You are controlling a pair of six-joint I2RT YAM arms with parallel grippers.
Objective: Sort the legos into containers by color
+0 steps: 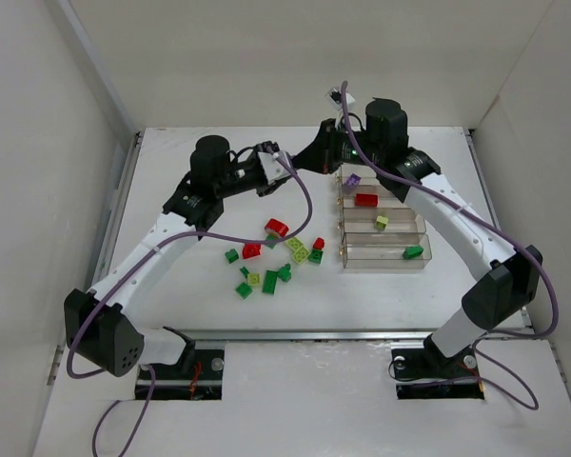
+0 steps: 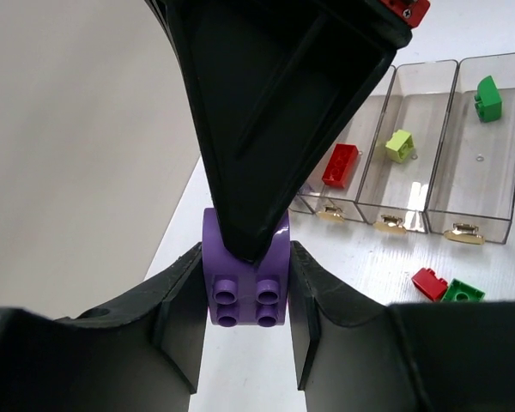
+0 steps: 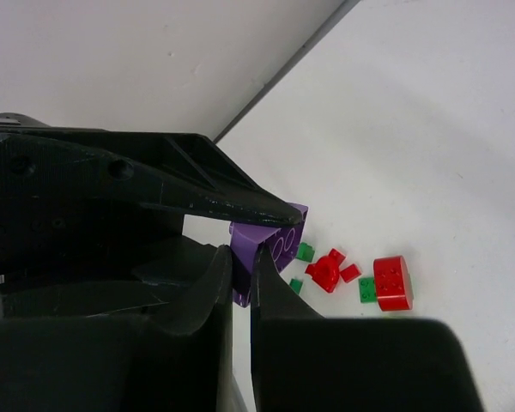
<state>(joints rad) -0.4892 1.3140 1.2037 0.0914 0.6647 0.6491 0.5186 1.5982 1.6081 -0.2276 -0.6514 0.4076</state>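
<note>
Gripping a purple lego [image 2: 245, 287], left hand [image 2: 245, 268] meets closed right hand [image 3: 242, 256] at its top.

White enclosure seen from above. A flat white table [image 1: 381, 300] is bounded by three plain white walls: the left wall [image 1: 29, 190], the far wall [image 1: 266, 67] and the right wall [image 1: 552, 143]. A metal rail [image 1: 295, 334] runs along the table's near edge, and another metal strip [image 1: 114, 228] along its left edge. A white panel [image 1: 305, 400] lies nearer still. Lighting is even and diffuse, and shadows are soft.
</note>
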